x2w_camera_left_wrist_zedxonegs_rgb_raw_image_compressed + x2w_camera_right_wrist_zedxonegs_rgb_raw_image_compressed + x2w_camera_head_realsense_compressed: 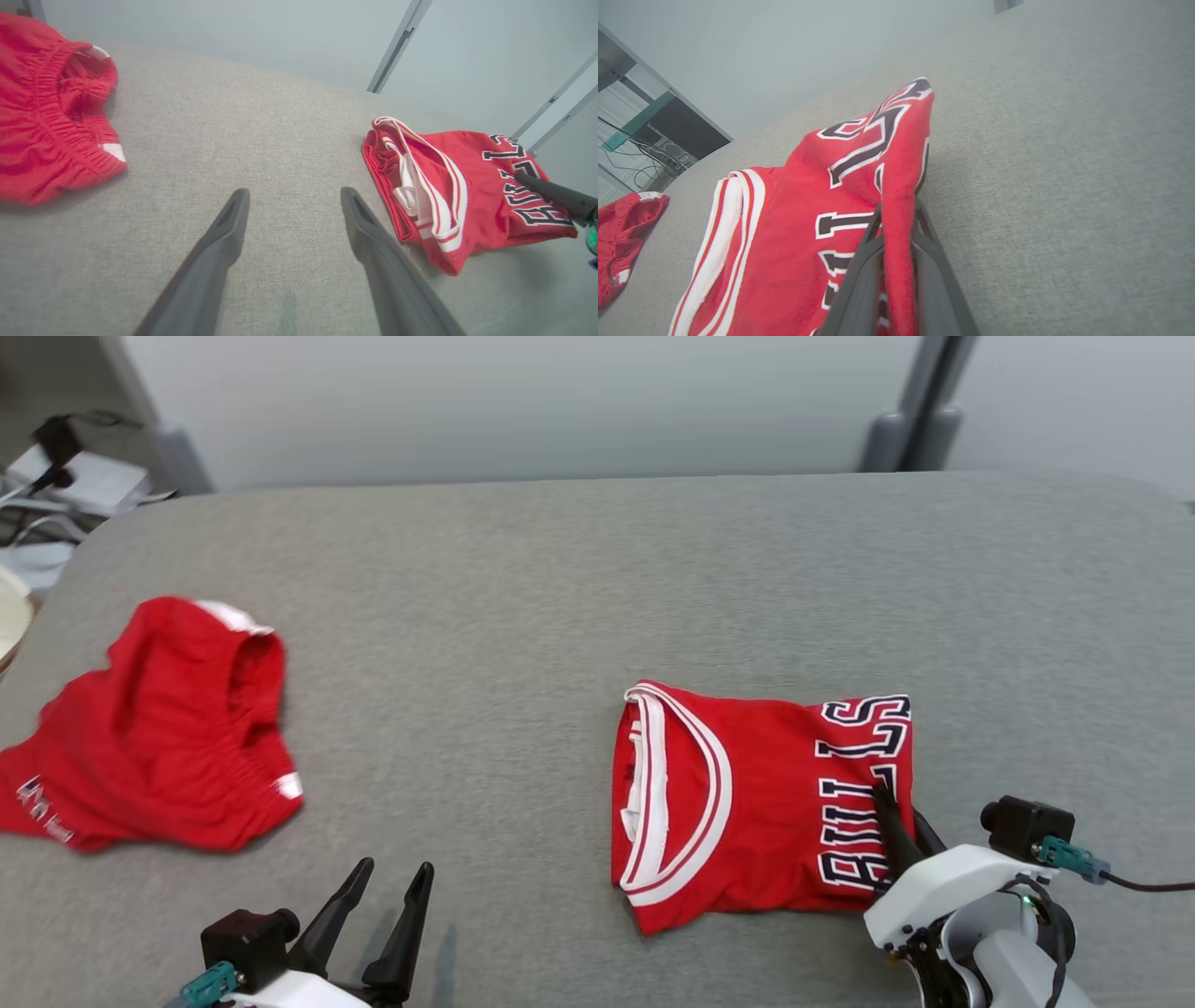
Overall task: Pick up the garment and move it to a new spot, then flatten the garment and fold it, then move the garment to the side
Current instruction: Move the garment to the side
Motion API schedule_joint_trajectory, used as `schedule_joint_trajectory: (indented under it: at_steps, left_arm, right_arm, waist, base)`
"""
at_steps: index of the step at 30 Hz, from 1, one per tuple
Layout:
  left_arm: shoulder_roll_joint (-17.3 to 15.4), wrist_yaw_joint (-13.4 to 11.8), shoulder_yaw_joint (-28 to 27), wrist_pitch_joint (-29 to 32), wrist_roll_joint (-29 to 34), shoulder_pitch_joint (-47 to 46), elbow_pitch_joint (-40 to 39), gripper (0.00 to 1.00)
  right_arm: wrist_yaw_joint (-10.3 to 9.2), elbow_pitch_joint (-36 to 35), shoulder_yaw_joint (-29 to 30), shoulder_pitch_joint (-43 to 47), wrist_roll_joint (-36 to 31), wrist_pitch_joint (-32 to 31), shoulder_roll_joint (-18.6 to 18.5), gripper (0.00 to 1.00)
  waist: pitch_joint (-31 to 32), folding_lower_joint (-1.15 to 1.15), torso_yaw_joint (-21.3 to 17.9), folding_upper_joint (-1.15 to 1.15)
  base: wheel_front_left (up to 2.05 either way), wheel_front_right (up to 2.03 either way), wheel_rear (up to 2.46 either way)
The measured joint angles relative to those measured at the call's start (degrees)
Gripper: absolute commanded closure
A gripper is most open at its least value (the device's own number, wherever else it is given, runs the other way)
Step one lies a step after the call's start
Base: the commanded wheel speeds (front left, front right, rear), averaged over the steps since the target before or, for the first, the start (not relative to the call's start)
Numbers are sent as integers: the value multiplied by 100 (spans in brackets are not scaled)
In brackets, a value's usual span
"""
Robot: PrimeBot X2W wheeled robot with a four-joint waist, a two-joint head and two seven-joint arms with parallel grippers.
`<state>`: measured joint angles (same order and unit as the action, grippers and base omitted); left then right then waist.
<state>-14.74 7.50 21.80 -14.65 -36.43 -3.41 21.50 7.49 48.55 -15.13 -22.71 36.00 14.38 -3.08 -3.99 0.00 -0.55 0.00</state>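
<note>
Right gripper (898,212) pinched the lettered edge of the folded red basketball jersey (747,803), whose long axis ran sideways, right of centre on the grey fabric table (560,569); left gripper (394,870), fingers spread, hovered well apart.

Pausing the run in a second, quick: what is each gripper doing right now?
Left gripper: open, holding nothing.
Right gripper: shut on the lettered edge of the folded red jersey.
</note>
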Motion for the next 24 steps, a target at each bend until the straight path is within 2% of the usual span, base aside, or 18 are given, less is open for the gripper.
schedule_joint_trajectory:
  at_steps: [11, 18, 21, 24]
  left_arm:
    - [153, 0, -242, 0, 293, 203, -282, 0]
    - [114, 0, -364, -1, 474, 226, -676, 0]
    - [77, 0, -420, -1, 522, 291, -888, 0]
    - [-10, 0, -460, 0, 528, 373, -1070, 0]
  right_arm:
    - [0, -268, 121, 354, -125, -4, 2, 100]
    - [0, -378, 89, 370, -176, -8, 2, 100]
    - [0, -379, 136, 367, -204, -8, 7, 100]
    - [0, -357, 315, 316, -526, -8, 34, 100]
  waist:
    - [154, 0, -1254, 0]
    - [40, 0, -1723, 0]
    - [-87, 0, -1788, 0]
    - [-206, 0, -1807, 0]
  base:
    - [0, 0, 0]
    - [0, 0, 0]
    - [0, 0, 0]
    - [0, 0, 0]
